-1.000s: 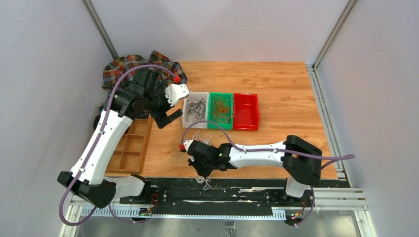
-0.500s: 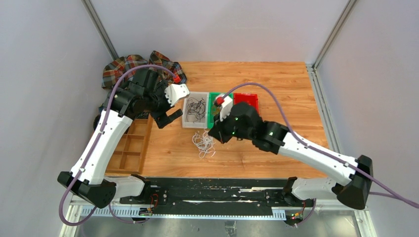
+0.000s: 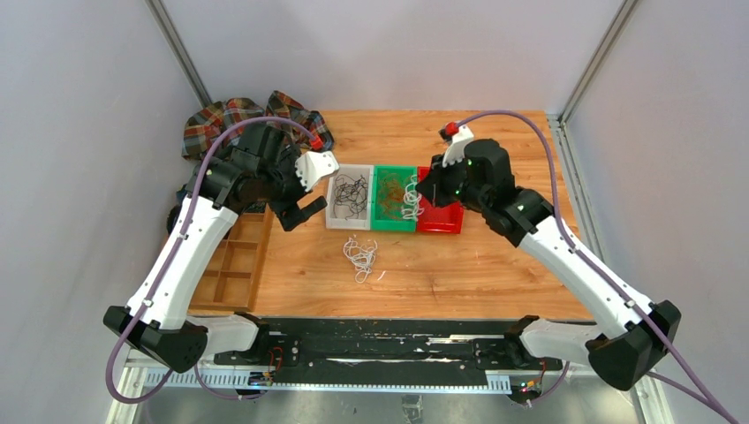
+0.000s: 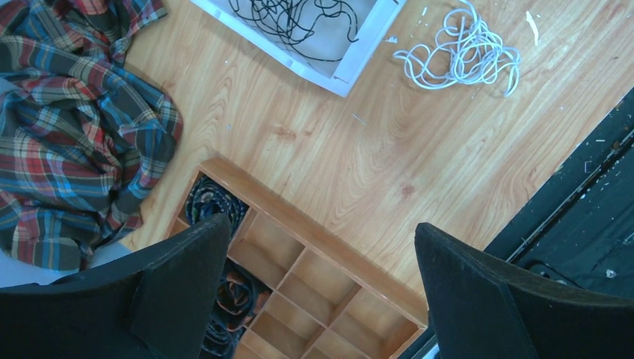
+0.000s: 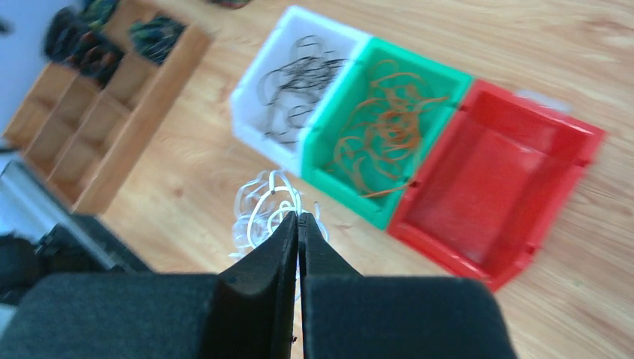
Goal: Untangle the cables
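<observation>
A small pile of white cables [image 3: 360,257] lies on the table in front of the bins; it also shows in the left wrist view [image 4: 460,56]. My right gripper [image 3: 424,191] is shut on a few white cables [image 3: 411,200] that dangle over the edge between the green bin [image 3: 394,218] and the red bin [image 3: 440,221]. In the right wrist view the shut gripper [image 5: 299,217] has white loops [image 5: 262,206] hanging from its tips. Black cables [image 3: 348,194] lie in the white bin [image 3: 344,221], orange-brown ones [image 3: 394,190] in the green bin. My left gripper [image 3: 300,208] is open and empty, left of the white bin.
A wooden compartment tray [image 3: 231,265] with dark coiled rolls [image 4: 213,206] sits at the left. A plaid cloth [image 3: 230,117] lies at the back left corner. The red bin holds nothing. A black rail [image 3: 389,340] runs along the near edge.
My right arm rose from the near table edge and swung back over the bins, carrying some white cables; a pile of white cables stayed on the table. The left arm has not moved.
</observation>
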You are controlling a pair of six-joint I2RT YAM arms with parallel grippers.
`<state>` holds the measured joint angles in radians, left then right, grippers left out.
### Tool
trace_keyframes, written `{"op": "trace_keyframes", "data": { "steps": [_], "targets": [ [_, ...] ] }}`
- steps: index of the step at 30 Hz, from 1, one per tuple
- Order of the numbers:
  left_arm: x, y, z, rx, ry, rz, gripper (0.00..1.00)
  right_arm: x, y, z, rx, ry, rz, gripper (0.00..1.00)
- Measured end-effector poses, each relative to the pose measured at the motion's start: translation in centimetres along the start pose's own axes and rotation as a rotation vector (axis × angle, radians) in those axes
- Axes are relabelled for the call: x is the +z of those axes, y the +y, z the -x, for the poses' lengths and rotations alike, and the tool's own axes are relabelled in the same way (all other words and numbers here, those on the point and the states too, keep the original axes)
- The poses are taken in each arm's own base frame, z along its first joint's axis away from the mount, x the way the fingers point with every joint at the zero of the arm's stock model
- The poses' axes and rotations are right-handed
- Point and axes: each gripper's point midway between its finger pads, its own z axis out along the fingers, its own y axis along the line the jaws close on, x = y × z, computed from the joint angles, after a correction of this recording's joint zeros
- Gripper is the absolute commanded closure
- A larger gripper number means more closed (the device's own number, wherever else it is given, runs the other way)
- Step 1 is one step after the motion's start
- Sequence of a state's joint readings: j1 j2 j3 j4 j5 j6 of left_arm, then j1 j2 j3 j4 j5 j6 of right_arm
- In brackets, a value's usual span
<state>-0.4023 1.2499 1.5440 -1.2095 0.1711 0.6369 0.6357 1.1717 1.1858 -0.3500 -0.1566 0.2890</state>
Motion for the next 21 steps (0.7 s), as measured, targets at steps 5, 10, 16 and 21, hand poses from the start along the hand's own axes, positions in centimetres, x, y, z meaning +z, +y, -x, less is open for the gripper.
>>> {"op": "trace_keyframes", "data": {
  "steps": [5,10,16,21],
  "targets": [
    [0.3,-0.3,-0.3,-0.012,0.010,-0.009,0.02,1.6,-6.5,0.9,0.067,0.007,-0.180,1.00],
    [0.6,-0.5,-0.7,-0.020,0.021,-0.016,0.02,4.1,-11.7,0.3,0.094,0.065,-0.326,0.99],
    [0.2,-0.8,-0.9,-0.029,0.014,-0.011,0.02,6.6,-15.6,-0.8,0.087,0.124,-0.466,0.54],
    [0.1,-0.9,-1.0,-0.028,0.012,-0.010,0.02,7.0,-16.5,-1.1,0.070,0.157,-0.510,0.48]
  ]
}}
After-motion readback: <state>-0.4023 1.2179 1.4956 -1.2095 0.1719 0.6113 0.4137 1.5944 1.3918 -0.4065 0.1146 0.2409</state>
